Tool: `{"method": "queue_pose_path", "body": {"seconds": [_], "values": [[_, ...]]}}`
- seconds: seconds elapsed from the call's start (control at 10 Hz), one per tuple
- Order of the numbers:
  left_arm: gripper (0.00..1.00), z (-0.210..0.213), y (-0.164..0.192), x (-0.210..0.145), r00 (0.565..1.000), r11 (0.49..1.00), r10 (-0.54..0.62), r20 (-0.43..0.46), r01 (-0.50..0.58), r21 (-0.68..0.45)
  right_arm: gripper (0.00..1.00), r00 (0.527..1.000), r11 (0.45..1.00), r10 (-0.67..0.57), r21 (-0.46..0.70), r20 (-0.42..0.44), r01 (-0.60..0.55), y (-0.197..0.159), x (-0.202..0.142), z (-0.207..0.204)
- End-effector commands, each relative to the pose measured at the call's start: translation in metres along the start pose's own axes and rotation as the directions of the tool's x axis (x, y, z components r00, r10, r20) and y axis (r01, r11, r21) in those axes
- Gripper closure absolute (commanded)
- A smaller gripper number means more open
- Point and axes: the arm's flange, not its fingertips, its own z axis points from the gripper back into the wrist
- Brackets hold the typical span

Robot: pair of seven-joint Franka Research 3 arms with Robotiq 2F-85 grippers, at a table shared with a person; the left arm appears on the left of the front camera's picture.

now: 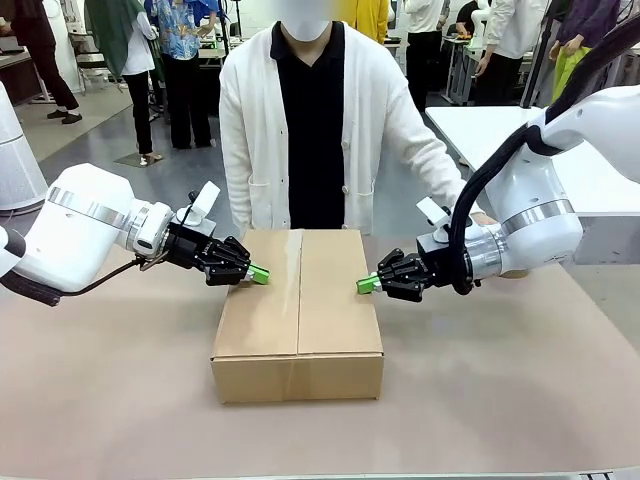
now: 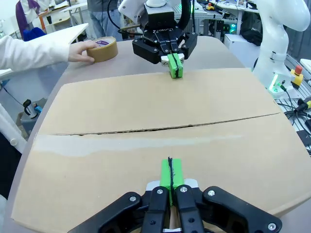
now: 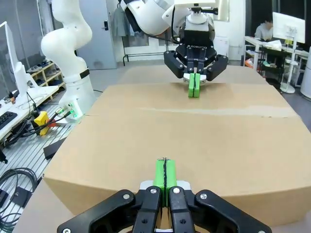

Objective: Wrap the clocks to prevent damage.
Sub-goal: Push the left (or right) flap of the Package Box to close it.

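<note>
Left gripper and right gripper, both closed on nothing, should press the cardboard box flaps level near the table's far edge; its seam seems partly taped.

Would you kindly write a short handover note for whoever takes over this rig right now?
Left gripper: shut, empty, tips at the left edge of the cardboard box top, seemingly holding the flap down.
Right gripper: shut, empty, likewise at the right edge.
Person's hand: on a tape roll on the table to the right of the box.
Done: flaps closed; a shiny strip, likely clear tape, runs beside the centre seam.
Left: whether the clocks are wrapped inside cannot be told; the seam may need more tape, then both grippers can lift away.
</note>
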Motion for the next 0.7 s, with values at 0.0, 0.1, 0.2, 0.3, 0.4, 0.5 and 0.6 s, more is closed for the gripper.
{"method": "queue_pose_path", "body": {"seconds": [0.0, 0.1, 0.2, 0.3, 0.4, 0.5, 0.6], "values": [[1.00, -0.003, -0.001, -0.004, 1.000, 1.000, 0.003, -0.020, -0.003, 0.009, 0.99, 0.992, 1.000, 0.001, -0.027, -0.127, -0.005, -0.006, -0.023, -0.014], [1.00, -0.003, -0.001, -0.004, 1.000, 1.000, 0.003, -0.020, -0.003, 0.009, 0.99, 0.991, 1.000, 0.003, -0.025, -0.133, -0.006, -0.006, -0.023, -0.014], [1.00, -0.003, -0.001, -0.004, 1.000, 1.000, 0.003, -0.020, -0.003, 0.009, 0.99, 1.000, 1.000, 0.003, -0.001, -0.005, -0.003, 0.000, 0.001, 0.000], [1.00, -0.003, -0.001, -0.004, 1.000, 1.000, 0.003, -0.020, -0.003, 0.009, 0.99, 1.000, 1.000, 0.003, -0.001, -0.005, -0.003, 0.000, 0.001, 0.000], [1.00, -0.003, -0.001, -0.004, 1.000, 1.000, 0.003, -0.020, -0.003, 0.009, 0.99, 1.000, 1.000, 0.003, -0.001, -0.005, -0.003, 0.000, 0.001, 0.000], [1.00, -0.003, -0.001, -0.004, 1.000, 1.000, 0.003, -0.020, -0.003, 0.009, 0.99, 1.000, 1.000, 0.003, -0.001, -0.005, -0.003, 0.000, 0.001, 0.000], [1.00, -0.003, -0.001, -0.004, 1.000, 1.000, 0.003, -0.020, -0.003, 0.009, 0.99, 1.000, 1.000, 0.003, -0.001, -0.005, -0.003, 0.000, 0.001, 0.000]]}}
